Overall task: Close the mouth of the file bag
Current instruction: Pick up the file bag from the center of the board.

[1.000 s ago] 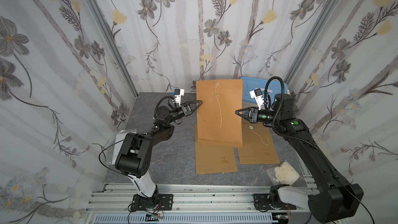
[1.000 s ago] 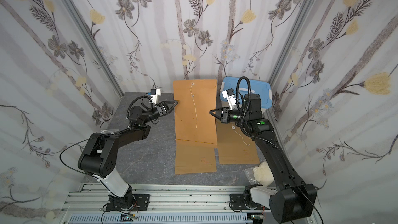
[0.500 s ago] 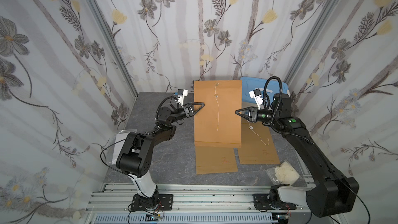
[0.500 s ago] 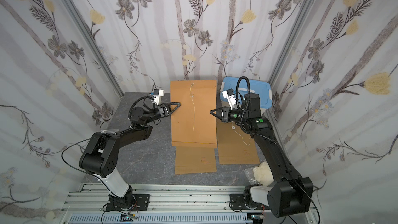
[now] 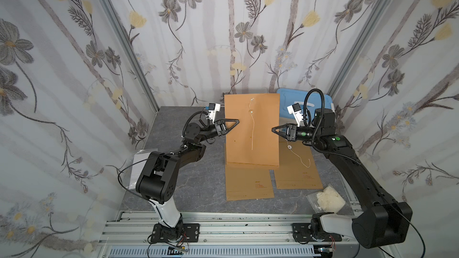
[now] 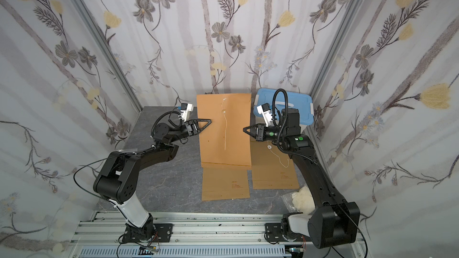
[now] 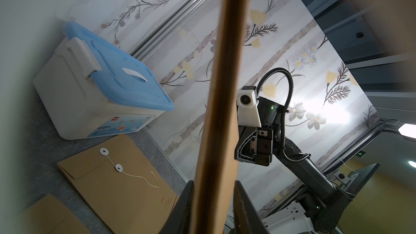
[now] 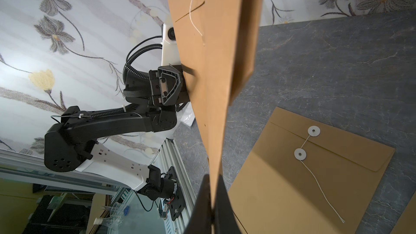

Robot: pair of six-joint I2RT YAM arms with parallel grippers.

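A brown paper file bag [image 5: 252, 132] [image 6: 224, 132] hangs upright above the table, mouth end at the top. Its white tie string [image 5: 252, 130] dangles loose from the button [image 5: 252, 99] down the face. My left gripper [image 5: 237, 121] [image 6: 210, 121] straddles the bag's left edge; in the left wrist view the bag [image 7: 225, 86] fills the space between the fingers of the gripper [image 7: 213, 199]. My right gripper [image 5: 273, 129] [image 6: 244, 128] is shut on the right edge, and in the right wrist view its tips [image 8: 213, 199] pinch the thin bag [image 8: 213, 64].
Two more brown file bags [image 5: 248, 182] [image 5: 296, 167] lie flat on the grey table below the held one. A white box with a blue lid [image 5: 305, 100] stands at the back right. A clear pouch of white stuff [image 5: 327, 198] lies front right, a clear sleeve [image 5: 136, 170] at the left.
My left gripper's jaws have narrowed onto the bag's left edge. The bag has swung from slightly skewed to hanging square. The right gripper has kept its hold.
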